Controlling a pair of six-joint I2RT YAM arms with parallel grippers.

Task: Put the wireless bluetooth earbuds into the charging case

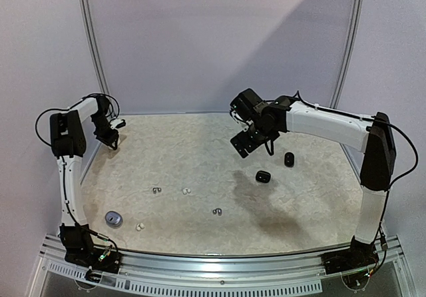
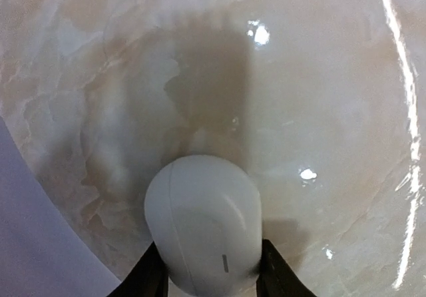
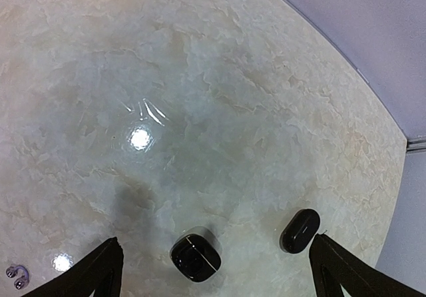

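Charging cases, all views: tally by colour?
Black cases: 2
White case: 1
Silvery grey case: 1
Total: 4

Smooth white pebble-shaped case (image 2: 203,224), lower end cropped; tiny white earbuds (image 1: 186,191), detail too small for me to resolve
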